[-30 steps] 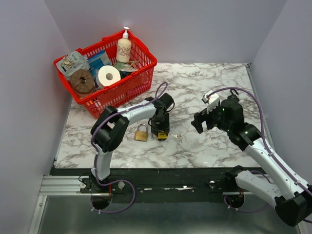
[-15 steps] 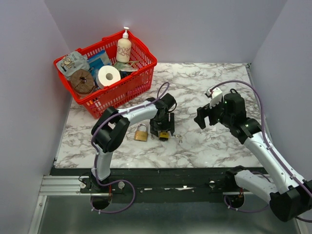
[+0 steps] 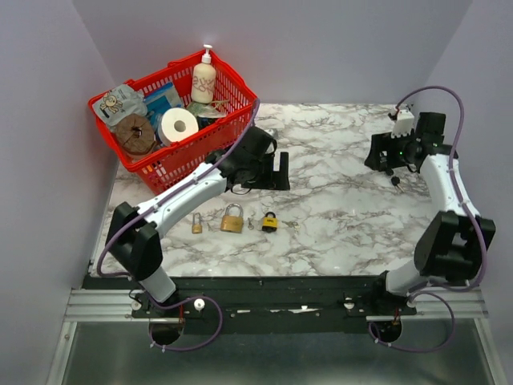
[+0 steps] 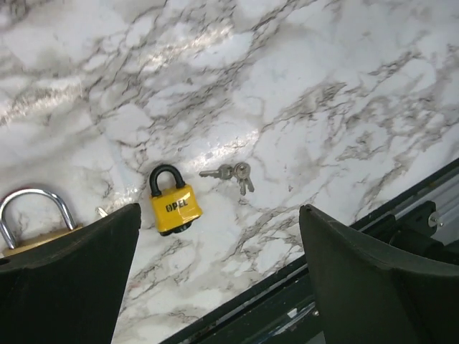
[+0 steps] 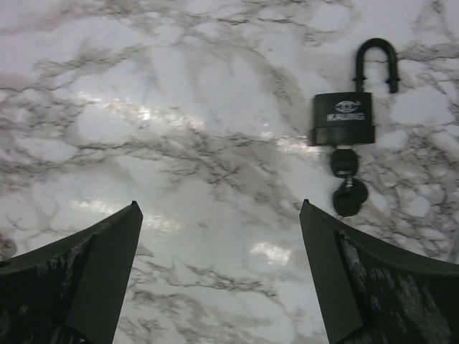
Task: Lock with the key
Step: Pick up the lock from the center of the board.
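Hanging wide and empty, left gripper [image 4: 219, 236] and right gripper [image 5: 219, 236] — yellow lock [image 4: 174, 206] is lying near the left one.
Keys [image 4: 234, 173] are resting at its three o'clock — thin, light, likely slippery; pinching the bow looks safest.

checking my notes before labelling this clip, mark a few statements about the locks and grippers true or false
1. The yellow padlock lies on the table, in no gripper. True.
2. The keys are stuck in the yellow padlock. False: they lie beside it, apart.
3. The black padlock has a key in its base. True.
4. The left gripper is shut on a key. False: it is open and empty.
5. The red basket is empty. False: a soap bottle and a paper roll are in it.
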You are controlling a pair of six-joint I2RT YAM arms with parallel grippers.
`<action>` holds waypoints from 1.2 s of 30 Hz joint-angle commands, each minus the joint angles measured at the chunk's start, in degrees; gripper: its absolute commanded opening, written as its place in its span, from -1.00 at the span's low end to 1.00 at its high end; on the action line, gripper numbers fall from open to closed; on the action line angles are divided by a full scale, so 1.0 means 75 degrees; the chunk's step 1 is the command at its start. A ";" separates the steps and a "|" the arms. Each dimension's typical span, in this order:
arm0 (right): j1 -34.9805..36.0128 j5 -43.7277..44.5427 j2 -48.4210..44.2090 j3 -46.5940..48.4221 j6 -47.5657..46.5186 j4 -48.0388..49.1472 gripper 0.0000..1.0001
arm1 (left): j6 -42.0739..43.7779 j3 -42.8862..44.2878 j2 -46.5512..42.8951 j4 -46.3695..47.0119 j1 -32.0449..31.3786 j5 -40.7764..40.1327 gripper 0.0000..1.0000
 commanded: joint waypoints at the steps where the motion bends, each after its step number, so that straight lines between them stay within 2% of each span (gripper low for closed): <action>1: -0.0597 -0.0042 0.1819 0.1581 -0.1002 -0.0835 1.00 | 0.1086 0.0074 -0.0403 0.0630 0.0092 0.0276 0.97; 2: -0.0679 0.0156 0.2115 0.2210 -0.1224 -0.1022 1.00 | 0.1180 0.0027 -0.0589 0.0725 0.0174 0.0452 0.97; 6: -0.0762 0.0695 0.3428 0.3419 -0.1659 -0.1491 1.00 | 0.1590 -0.0078 -0.1024 0.1205 0.0477 0.1190 0.98; 9: -0.0774 0.0708 0.4191 0.4030 -0.1835 -0.1749 1.00 | 0.1685 -0.0347 -0.1317 0.1580 0.0678 0.1929 0.97; 13: -0.0774 0.0615 0.4976 0.4593 -0.1847 -0.2008 1.00 | 0.1603 -0.0734 -0.1657 0.2165 0.1040 0.2258 0.97; 16: -0.0762 0.0708 0.5363 0.4817 -0.1882 -0.2102 1.00 | 0.1497 -0.0969 -0.1833 0.2482 0.1228 0.2434 0.97; 28: -0.0575 0.0954 0.6032 0.5122 -0.2117 -0.1973 1.00 | 0.0958 -0.1098 -0.1669 0.2390 0.1768 0.2657 0.97; 36: -0.0317 0.1563 0.6523 0.6023 -0.1965 -0.2722 0.92 | 0.0865 -0.1005 -0.1576 0.2332 0.1838 0.2493 0.97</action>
